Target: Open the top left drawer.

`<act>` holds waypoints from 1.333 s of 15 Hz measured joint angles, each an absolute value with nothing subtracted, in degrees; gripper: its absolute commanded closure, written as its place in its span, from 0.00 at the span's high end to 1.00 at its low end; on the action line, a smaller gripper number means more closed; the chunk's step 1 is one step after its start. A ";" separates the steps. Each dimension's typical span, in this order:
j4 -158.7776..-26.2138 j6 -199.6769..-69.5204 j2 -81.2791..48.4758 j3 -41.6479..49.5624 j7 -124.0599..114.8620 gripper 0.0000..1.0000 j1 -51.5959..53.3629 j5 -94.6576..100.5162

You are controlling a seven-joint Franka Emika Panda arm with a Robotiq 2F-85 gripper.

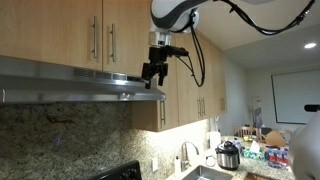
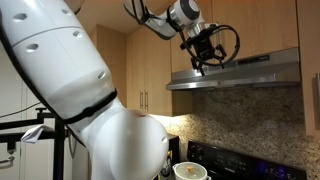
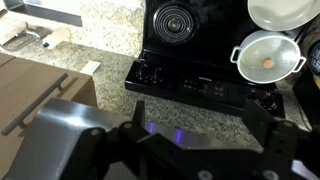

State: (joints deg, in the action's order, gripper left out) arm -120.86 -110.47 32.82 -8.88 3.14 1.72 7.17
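The top left drawer (image 1: 50,25) is the short, wide light-wood door above the range hood, with a slim silver bar handle (image 1: 95,38) along its right edge. The matching door (image 1: 130,25) with its handle on the left edge is next to it. My gripper (image 1: 153,72) hangs below and to the right of both handles, in front of the hood's right end. It is open and empty. In an exterior view my gripper (image 2: 203,68) is just above the hood's front edge. In the wrist view my open fingers (image 3: 198,125) point down over the stove; the door is out of that view.
A steel range hood (image 1: 70,80) juts out under the short doors and also shows in an exterior view (image 2: 240,72). Taller wood doors (image 1: 195,90) stand beside it. Below are a black stove (image 3: 190,30), a white lidded pot (image 3: 268,55), a granite counter and a rice cooker (image 1: 229,155).
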 measured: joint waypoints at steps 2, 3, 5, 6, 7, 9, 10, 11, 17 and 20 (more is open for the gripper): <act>-117.75 -111.53 30.86 -10.67 1.89 1.00 1.89 8.48; -116.14 -111.92 29.81 -11.19 1.87 1.00 1.95 9.12; -113.19 -113.18 27.78 -11.45 2.02 1.00 2.54 10.37; -111.82 -114.08 26.81 -11.45 2.34 1.00 2.95 10.95; -110.39 -115.02 25.81 -11.44 2.97 1.00 3.44 11.81; -107.61 -116.06 23.98 -11.38 5.74 1.00 4.52 12.81; -106.26 -116.90 23.10 -11.08 7.77 1.00 5.26 12.81; -104.83 -117.69 22.21 -10.51 10.18 1.00 6.23 12.59; -100.31 -119.39 19.28 -8.29 20.37 1.00 10.45 10.27; -100.31 -119.38 19.27 -8.10 20.36 1.00 10.44 10.27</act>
